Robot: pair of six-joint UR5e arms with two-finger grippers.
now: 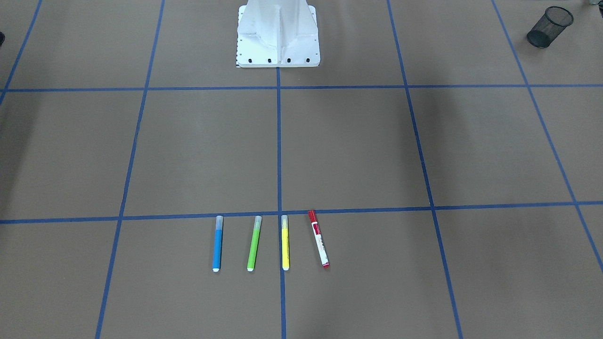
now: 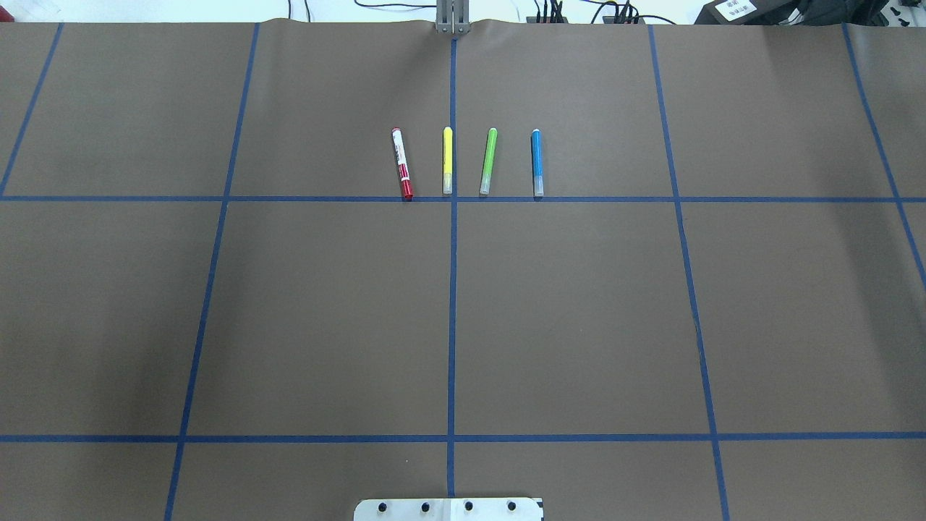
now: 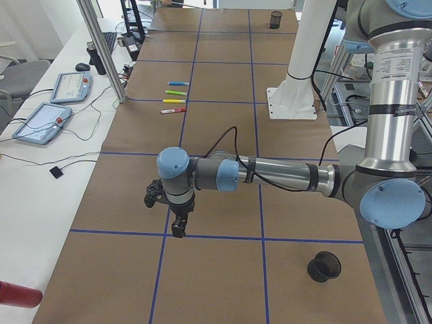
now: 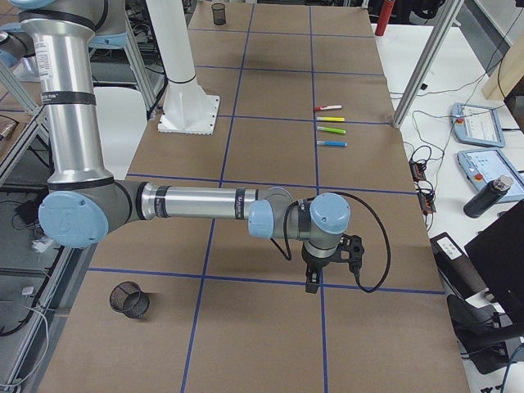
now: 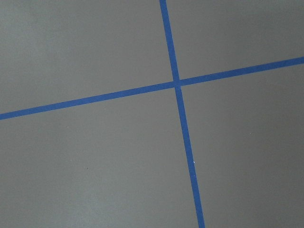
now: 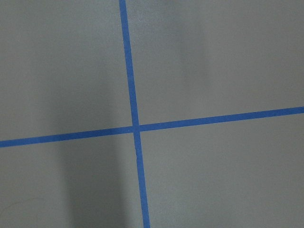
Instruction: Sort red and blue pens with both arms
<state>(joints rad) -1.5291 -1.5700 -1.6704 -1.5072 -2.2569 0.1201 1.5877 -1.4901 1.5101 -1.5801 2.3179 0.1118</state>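
Clock is on the overhead view, 12 = away from base.

Four markers lie flat on the table (image 2: 325, 325) at 12 of the pedestal (image 2: 448, 509). They run roughly 12–6, with caps at 6 by the cross tape (image 2: 217, 198). None touch each other.

Order from 9 to 3:
- red pen (image 2: 401, 163), cap end skewed slightly toward 3
- yellow marker (image 2: 447, 160), just at 9 of the centre line
- green marker (image 2: 489, 161)
- blue pen (image 2: 537, 163)

Neither arm shows in the overhead or front view.

The left arm (image 3: 270, 175) is stretched low, with the left gripper (image 3: 177, 233) pointing down by a tape line, well off at 9 of the row. I can't tell its jaw width. The left cup (image 3: 324, 266) is around 7 of it.

The right arm (image 4: 196, 203) mirrors that, with the right gripper (image 4: 313, 284) pointing down, well off at 3. Its width is also unreadable. The right cup (image 4: 129, 300) is around 5 of it.

Both wrist cams show only brown paper and a tape cross.
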